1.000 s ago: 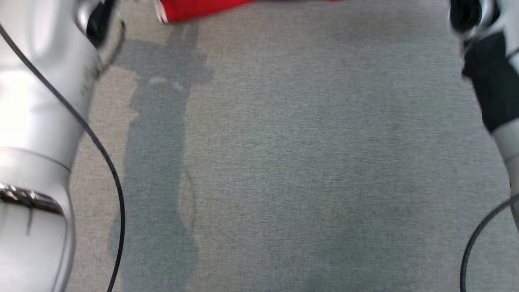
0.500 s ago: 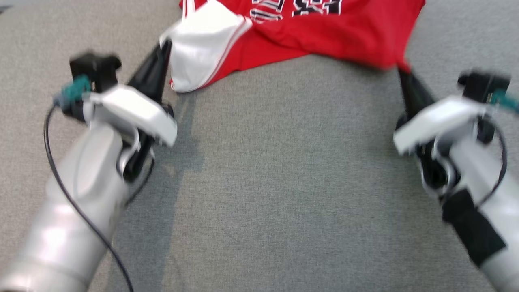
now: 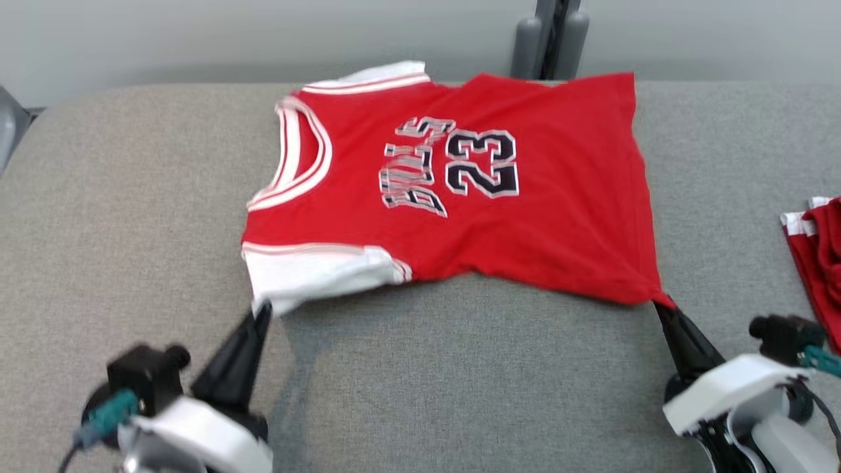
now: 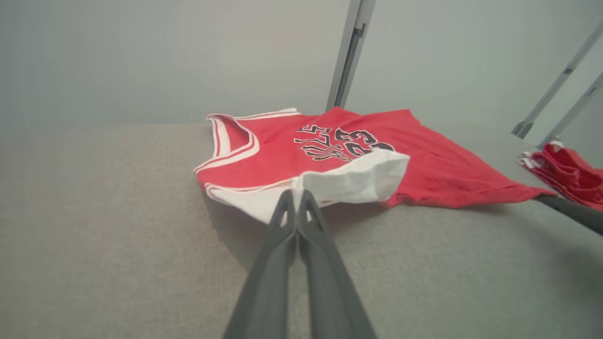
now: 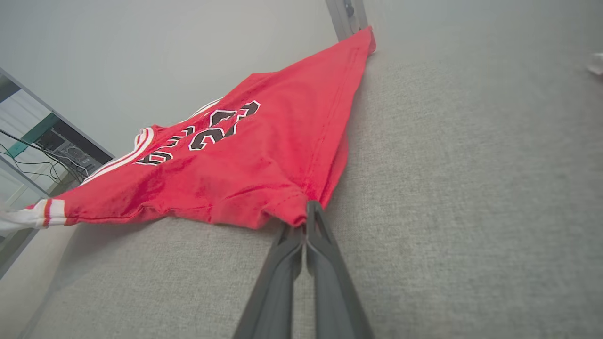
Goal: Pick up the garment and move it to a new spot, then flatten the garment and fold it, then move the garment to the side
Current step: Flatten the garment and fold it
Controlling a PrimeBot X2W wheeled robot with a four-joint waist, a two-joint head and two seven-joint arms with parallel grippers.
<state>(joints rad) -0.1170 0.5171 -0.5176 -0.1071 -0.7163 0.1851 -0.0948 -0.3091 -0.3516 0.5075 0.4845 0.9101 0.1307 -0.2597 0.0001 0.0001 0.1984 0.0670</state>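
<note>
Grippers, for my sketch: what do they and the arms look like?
The left gripper and right gripper: two long, tapering dark grey fingers each, on a white housing. Beside each sits a black block with a teal plug.

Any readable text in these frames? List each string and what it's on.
"23": black-and-white number on the chest of the red jersey, lying sideways in the head view.
"BULLS": arched lettering beside the number on the same jersey. It is slightly blurred, so this is a likely reading.
Second red garment at the right edge: no text legible.
</note>
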